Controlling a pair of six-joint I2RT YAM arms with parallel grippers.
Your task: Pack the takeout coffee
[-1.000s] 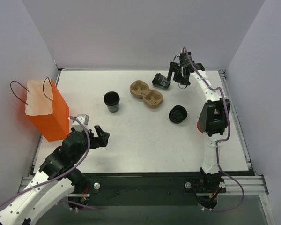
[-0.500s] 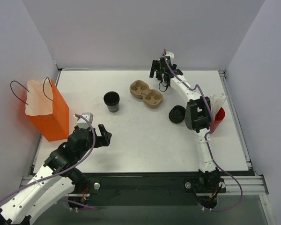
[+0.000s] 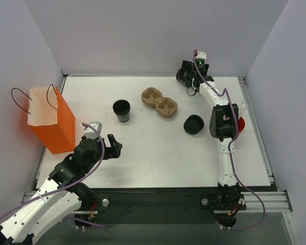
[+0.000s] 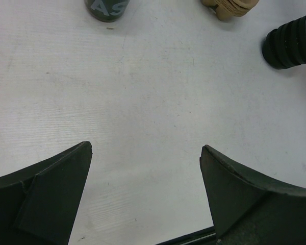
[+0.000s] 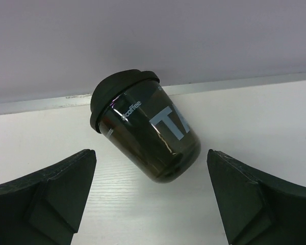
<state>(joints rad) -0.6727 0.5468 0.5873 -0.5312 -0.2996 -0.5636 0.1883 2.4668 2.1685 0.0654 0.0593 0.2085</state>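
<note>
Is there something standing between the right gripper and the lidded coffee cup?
Nothing visible does. In the right wrist view the lidded coffee cup lies tilted straight ahead of the right gripper, whose fingers stand open on either side. Only bare table lies between them.

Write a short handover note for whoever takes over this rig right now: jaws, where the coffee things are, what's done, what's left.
Left gripper: jaws open, empty.
Right gripper: jaws open, facing the takeout coffee, not touching it.
Coffee: lidded, tipped over by the back wall. Orange bag stands at the left edge.
Done: lid on; nothing packed.
Left: grasp the coffee, carry it across, likely into the bag.
</note>
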